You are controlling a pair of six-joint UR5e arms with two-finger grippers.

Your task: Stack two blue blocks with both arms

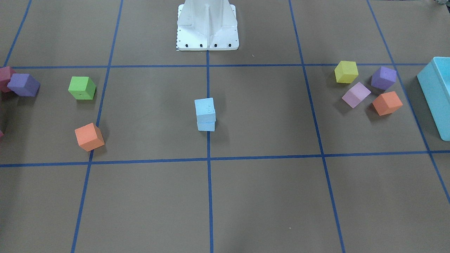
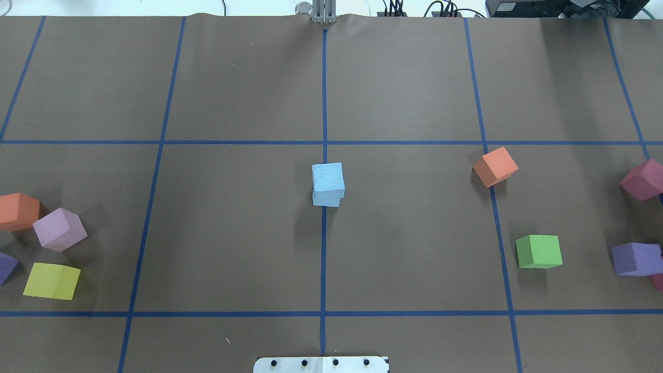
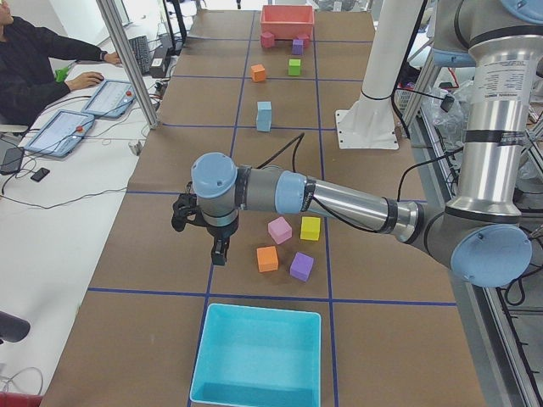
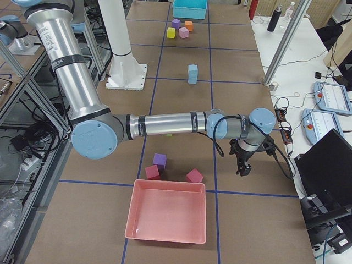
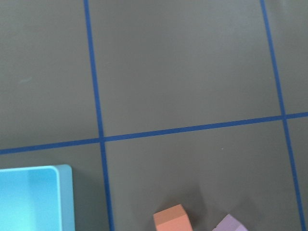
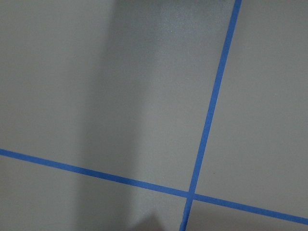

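Note:
Two pale blue blocks stand stacked on the centre line of the table: the upper blue block (image 1: 205, 107) (image 2: 328, 177) sits slightly askew on the lower blue block (image 1: 206, 125) (image 2: 326, 200). The stack also shows in the exterior left view (image 3: 264, 115) and the exterior right view (image 4: 192, 73). My left gripper (image 3: 219, 250) hangs far from the stack, near the turquoise box. My right gripper (image 4: 243, 169) hangs near the pink tray, also far off. Both show only in the side views, so I cannot tell whether they are open or shut. Nothing touches the stack.
A turquoise box (image 1: 437, 91) and yellow (image 1: 346, 71), purple (image 1: 383, 77), lilac (image 1: 356, 94) and orange (image 1: 387, 103) cubes lie on my left side. A green cube (image 1: 82, 88), an orange cube (image 1: 89, 137), a purple cube (image 1: 23, 84) and a pink tray (image 4: 166, 217) lie on my right. The white pedestal (image 1: 207, 24) stands behind the stack.

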